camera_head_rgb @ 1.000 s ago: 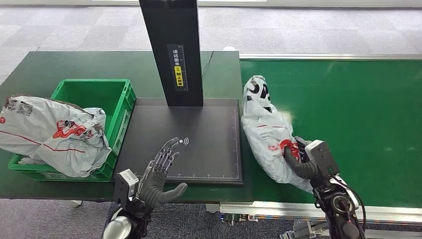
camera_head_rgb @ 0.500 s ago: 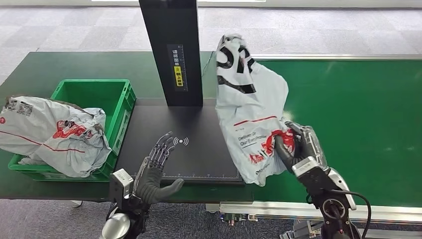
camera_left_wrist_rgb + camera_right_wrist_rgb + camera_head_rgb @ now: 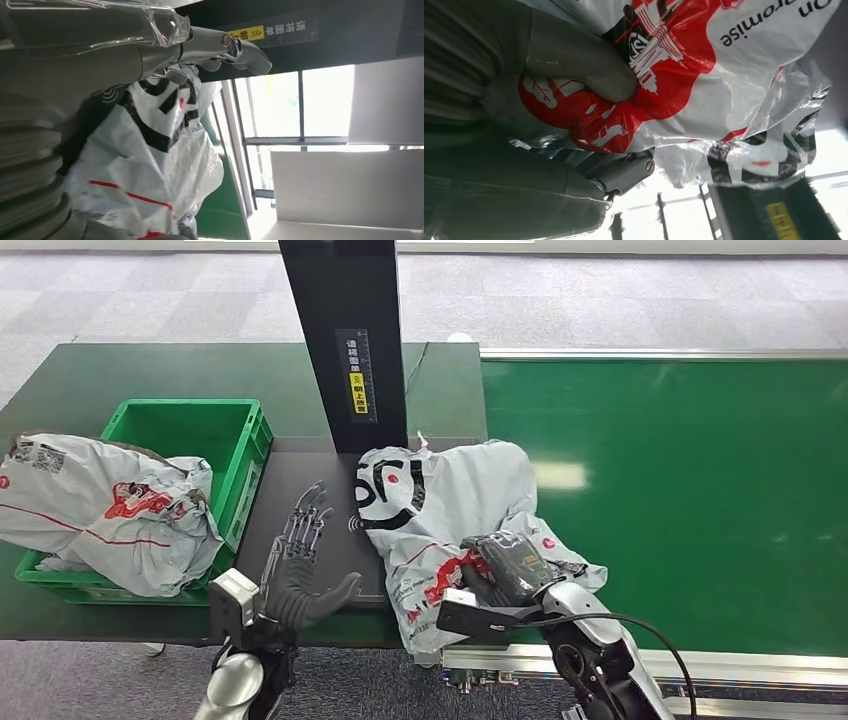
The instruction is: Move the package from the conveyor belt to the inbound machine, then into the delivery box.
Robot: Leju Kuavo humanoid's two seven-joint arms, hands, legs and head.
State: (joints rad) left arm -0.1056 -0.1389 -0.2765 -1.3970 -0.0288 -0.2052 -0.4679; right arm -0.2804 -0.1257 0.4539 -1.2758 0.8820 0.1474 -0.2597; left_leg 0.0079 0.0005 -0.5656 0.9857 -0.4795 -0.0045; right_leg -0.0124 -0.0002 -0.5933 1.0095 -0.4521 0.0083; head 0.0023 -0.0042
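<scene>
A white plastic package (image 3: pixel 440 502) with red and black print is held in the air over the right half of the black inbound machine plate (image 3: pixel 310 470), under its dark post (image 3: pixel 350 340). My right hand (image 3: pixel 505 570) grips the package's near end; the thumb presses into the red print (image 3: pixel 624 75). My left hand (image 3: pixel 298 570) hovers with fingers spread over the plate's left part, just left of the package (image 3: pixel 150 150), holding nothing. The green delivery box (image 3: pixel 190 430) stands to the left of the plate.
A large white bag (image 3: pixel 100 510) fills the box's near end and spills over its left rim. The green conveyor belt (image 3: pixel 680 490) stretches away to the right. The dark green table (image 3: pixel 120 370) carries the box and the machine.
My right hand swung the package from the belt, up through the air, and is still carrying it over the machine plate. My left hand shifted slightly left and farther forward over the plate.
</scene>
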